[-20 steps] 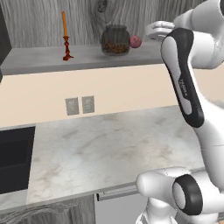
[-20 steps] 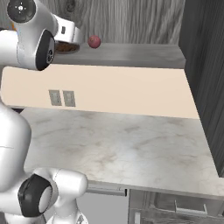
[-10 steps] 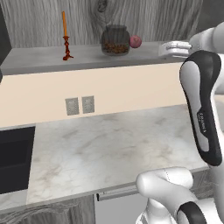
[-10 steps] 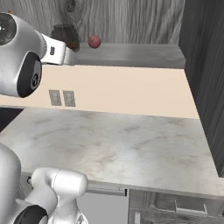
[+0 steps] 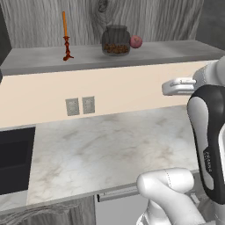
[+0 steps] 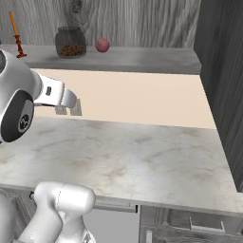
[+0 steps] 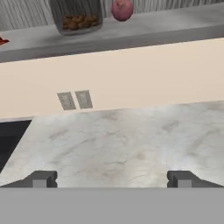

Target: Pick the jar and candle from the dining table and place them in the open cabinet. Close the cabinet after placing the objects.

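Left base view: the jar (image 5: 116, 40) sits on the grey shelf (image 5: 145, 51) of the cabinet (image 5: 132, 17), upright, brown pieces visible in the lower part. Taking the jar as reference: the candle (image 5: 66, 36) stands on the same shelf well to its left, upright in its dark red holder. A small red ball (image 5: 136, 41) sits just to the jar's right, very close; whether they touch I can't tell. Behind all three is the wood-grain back panel.

Below the shelf runs a beige wall strip with two grey outlets (image 5: 80, 106), down and left of the jar. Below that is a marble counter (image 5: 110, 154), with a black sink (image 5: 15, 160) at its left end.

Right base view: same order along the shelf, candle (image 6: 16, 34) at far left, jar (image 6: 70, 42) next, ball (image 6: 102, 45) just right of it. A tall wood-grain panel (image 6: 220, 71) stands at the right end of the shelf, far from the jar.

Hand view: the gripper (image 7: 111, 179) points at the counter and wall, well below and short of the jar (image 7: 78, 16). Its two fingertips (image 7: 41, 179) sit far apart at the bottom of the frame, jaws spread wide, nothing between them. The ball (image 7: 122, 9) sits just right of the jar; a sliver of the red candle holder (image 7: 2, 41) is at the left edge.
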You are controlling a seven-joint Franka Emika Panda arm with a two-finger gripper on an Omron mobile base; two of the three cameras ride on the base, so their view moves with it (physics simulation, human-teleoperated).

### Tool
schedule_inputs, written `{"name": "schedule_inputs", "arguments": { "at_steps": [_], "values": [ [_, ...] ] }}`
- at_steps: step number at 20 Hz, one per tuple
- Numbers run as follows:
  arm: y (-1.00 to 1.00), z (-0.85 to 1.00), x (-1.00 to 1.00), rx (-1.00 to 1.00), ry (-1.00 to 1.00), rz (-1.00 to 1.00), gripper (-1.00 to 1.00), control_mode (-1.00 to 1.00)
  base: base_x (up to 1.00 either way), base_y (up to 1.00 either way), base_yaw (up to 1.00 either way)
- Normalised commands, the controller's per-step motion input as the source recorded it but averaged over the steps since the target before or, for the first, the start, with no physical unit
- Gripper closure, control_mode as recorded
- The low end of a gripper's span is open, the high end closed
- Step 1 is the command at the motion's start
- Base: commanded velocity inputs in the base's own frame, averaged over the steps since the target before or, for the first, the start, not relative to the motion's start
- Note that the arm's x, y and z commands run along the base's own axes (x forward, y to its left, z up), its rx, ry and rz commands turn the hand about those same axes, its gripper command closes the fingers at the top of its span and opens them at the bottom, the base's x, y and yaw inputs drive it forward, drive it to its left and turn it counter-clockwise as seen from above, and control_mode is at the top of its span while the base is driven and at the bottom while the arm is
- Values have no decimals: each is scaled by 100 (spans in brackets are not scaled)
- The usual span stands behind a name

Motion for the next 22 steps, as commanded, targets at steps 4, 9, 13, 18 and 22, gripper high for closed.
{"name": "schedule_inputs", "arguments": {
  "at_steps": [4,9,13,18,22],
  "values": [
    [0,-9,-47,-10,32,0,-100,-100,0,0,0],
    [0,0,-64,-4,29,0,-100,-100,0,0,0],
    [0,-10,-71,0,10,2,-100,-100,0,0,0],
    [11,-45,-46,0,0,5,-100,-100,0,0,0],
    [29,-42,-15,0,0,5,-100,-100,0,0,0]
  ]
}}
